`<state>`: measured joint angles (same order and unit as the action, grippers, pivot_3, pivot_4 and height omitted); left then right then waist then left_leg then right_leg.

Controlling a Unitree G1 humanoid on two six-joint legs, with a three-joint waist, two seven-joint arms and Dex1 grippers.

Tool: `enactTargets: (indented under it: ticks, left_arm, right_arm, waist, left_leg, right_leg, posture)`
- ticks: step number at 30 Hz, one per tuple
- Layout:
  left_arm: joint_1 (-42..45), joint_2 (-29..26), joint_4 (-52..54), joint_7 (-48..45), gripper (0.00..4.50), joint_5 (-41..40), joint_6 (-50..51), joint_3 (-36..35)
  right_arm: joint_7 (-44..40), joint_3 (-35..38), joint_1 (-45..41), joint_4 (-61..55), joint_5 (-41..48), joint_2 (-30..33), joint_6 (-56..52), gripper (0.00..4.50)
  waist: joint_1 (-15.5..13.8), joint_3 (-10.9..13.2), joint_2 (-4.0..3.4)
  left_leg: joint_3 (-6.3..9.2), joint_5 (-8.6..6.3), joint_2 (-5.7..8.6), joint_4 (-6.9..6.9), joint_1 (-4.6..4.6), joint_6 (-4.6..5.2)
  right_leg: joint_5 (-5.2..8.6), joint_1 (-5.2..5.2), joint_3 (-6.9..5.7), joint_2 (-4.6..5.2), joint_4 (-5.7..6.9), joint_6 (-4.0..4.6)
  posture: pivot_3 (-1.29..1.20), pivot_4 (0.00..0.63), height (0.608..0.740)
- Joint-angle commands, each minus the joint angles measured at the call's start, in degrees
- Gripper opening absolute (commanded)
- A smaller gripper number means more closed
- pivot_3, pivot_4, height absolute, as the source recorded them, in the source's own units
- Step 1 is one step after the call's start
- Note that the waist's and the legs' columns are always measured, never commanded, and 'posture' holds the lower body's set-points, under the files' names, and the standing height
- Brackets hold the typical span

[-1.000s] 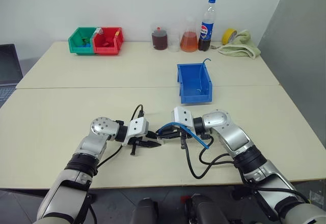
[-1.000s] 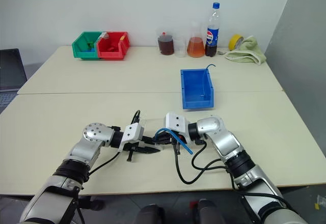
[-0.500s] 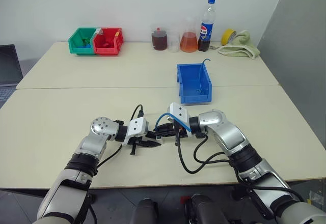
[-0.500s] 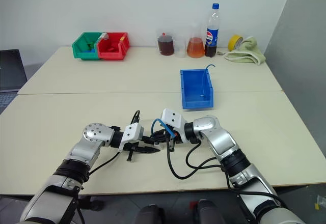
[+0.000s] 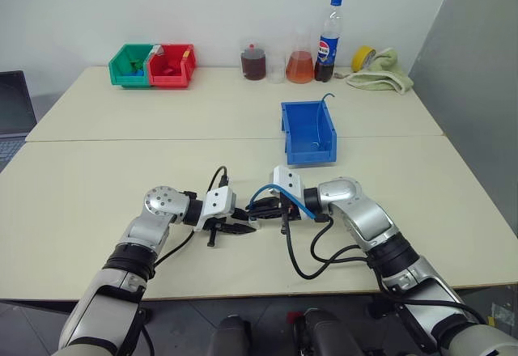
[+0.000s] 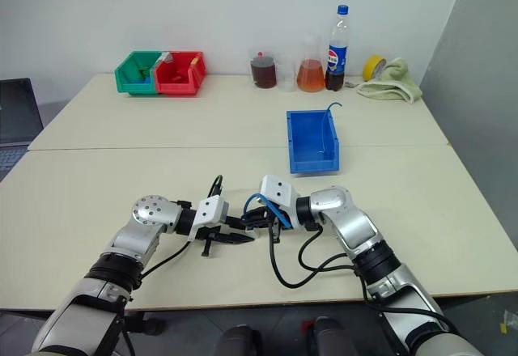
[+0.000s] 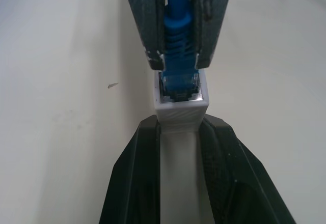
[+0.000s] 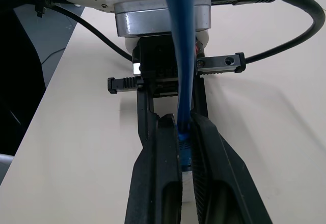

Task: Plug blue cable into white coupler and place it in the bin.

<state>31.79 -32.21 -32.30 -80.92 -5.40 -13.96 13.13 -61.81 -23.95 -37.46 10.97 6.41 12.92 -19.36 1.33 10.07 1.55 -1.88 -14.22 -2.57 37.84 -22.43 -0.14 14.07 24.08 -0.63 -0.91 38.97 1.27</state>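
Near the table's front edge my two grippers meet tip to tip. My left gripper (image 5: pixel 243 228) is shut on the white coupler (image 7: pixel 180 111), a small white block held between its black fingers (image 7: pixel 138 183). My right gripper (image 5: pixel 261 208) is shut on the blue cable (image 7: pixel 179 56) just behind its plug, whose tip sits in the coupler's open end. The cable's loose part (image 5: pixel 279 196) arches back over my right wrist. The blue bin (image 5: pixel 286 132) stands farther back on the table, beyond my right gripper, with a thin cord end at its far corner.
Green bin (image 5: pixel 129 63) and red bin (image 5: pixel 171 61) stand at the back left. Glass flasks (image 5: pixel 299 66), a cola bottle (image 5: pixel 328 40), a yellow tape roll (image 5: pixel 363 53) and a towel (image 5: pixel 384 78) line the back right. A laptop (image 5: pixel 11 103) lies at the left edge.
My right wrist has rolled a little, and the cable's loose loop has swung from hanging beside that wrist to arching over it. The left arm has kept still.
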Motion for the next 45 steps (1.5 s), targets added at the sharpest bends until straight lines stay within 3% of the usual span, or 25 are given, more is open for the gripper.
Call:
enactTargets:
  ticks: [1, 6, 8, 15, 23, 29, 33, 39, 45]
  left_arm:
    - [0.6, -0.4, -0.5, 0.5, 0.77, 1.2, 0.1, 0.4]
    - [0.6, -0.3, -0.5, 0.4, 0.77, 1.0, 0.3, 0.3]
    - [0.3, -0.4, 0.1, 0.0, 1.47, 0.6, 1.2, 0.3]
    - [-1.3, -1.9, 5.7, -0.4, 2.82, -1.7, 4.8, -1.1]
    - [-10.6, -7.0, 21.4, 3.1, 4.49, -7.3, 15.0, -6.4]
    - [-19.9, -7.8, 33.1, 12.0, 4.49, -11.1, 23.6, -13.0]
    - [-25.2, -6.9, 42.8, 18.2, 4.49, -14.8, 30.4, -16.4]
    - [-26.9, -3.7, 54.8, 26.8, 4.49, -20.2, 39.4, -17.9]
    - [-25.6, -0.7, 60.4, 33.5, 4.49, -22.4, 44.1, -17.0]
  right_arm:
    - [0.7, -1.8, 0.9, 3.4, -2.2, 0.7, -1.5, 0.02]
    - [0.9, -1.3, 0.3, 4.1, -2.2, 0.6, -1.2, 0.02]
    - [1.2, -1.2, 0.1, 4.6, -2.4, 0.5, -0.9, 0.02]
    - [1.9, -0.9, -0.3, 5.3, -2.0, 0.2, -0.8, 0.02]
    - [2.0, 0.3, -0.8, 4.8, -1.2, 0.2, -1.5, 0.02]
    - [2.5, 2.7, -0.4, -0.4, 1.8, 0.9, -7.0, 0.02]
    - [3.8, 6.9, -0.7, -8.3, 6.3, 2.7, -16.8, 0.02]
    - [8.7, 16.3, -4.3, -17.0, 15.8, 4.4, -36.5, 0.02]
    - [14.8, 23.7, -12.9, -12.5, 19.3, 5.7, -47.9, 0.02]
  waist:
    - [0.0, 0.0, 0.00]
    - [0.0, 0.0, 0.00]
    - [0.0, 0.0, 0.00]
    - [0.2, 0.0, 0.00]
    - [0.5, 0.0, -0.02]
    - [0.4, 0.0, -0.01]
    - [0.1, 0.1, 0.02]
    - [0.1, 0.2, 0.09]
    - [0.5, 0.2, 0.10]
  left_leg:
    - [0.00, 0.00, 0.00, 0.00, 0.00, 0.00]
    - [0.00, 0.00, -0.01, 0.00, 0.01, 0.00]
    - [0.00, 0.00, -0.01, 0.00, 0.01, 0.00]
    - [-0.01, -0.01, -0.01, -0.09, -0.04, 0.00]
    - [-0.04, -0.01, -0.07, -0.26, -0.05, 0.00]
    - [-0.08, -0.01, -0.03, -0.57, 0.01, -0.01]
    - [-0.06, 0.00, -0.02, -0.81, -0.05, -0.02]
    - [-0.06, -0.01, 0.02, -0.84, -0.50, -0.04]
    - [-0.07, -0.01, -0.01, -0.87, -0.44, -0.04]
  right_leg:
    - [0.00, 0.00, 0.00, 0.00, 0.00, 0.00]
    - [0.00, 0.00, 0.00, 0.00, 0.00, 0.00]
    - [0.00, 0.00, 0.00, 0.00, 0.00, 0.00]
    - [0.03, 0.03, 0.00, 0.00, -0.06, 0.05]
    - [0.07, 0.12, 0.02, 0.00, -0.09, 0.11]
    - [0.13, 0.16, 0.05, 0.07, -0.21, 0.20]
    - [0.16, 0.21, 0.01, 0.07, -0.38, 0.25]
    - [0.16, 0.57, 0.01, 0.13, -0.48, 0.25]
    - [0.16, 0.61, 0.03, 0.07, -0.39, 0.25]
  posture:
    - [0.00, 0.150, 0.740]
    - [0.00, 0.150, 0.740]
    - [0.00, 0.150, 0.740]
    - [0.00, 0.150, 0.740]
    - [0.00, 0.150, 0.740]
    - [0.00, 0.150, 0.740]
    - [0.00, 0.150, 0.740]
    - [0.00, 0.150, 0.740]
    - [0.00, 0.150, 0.740]
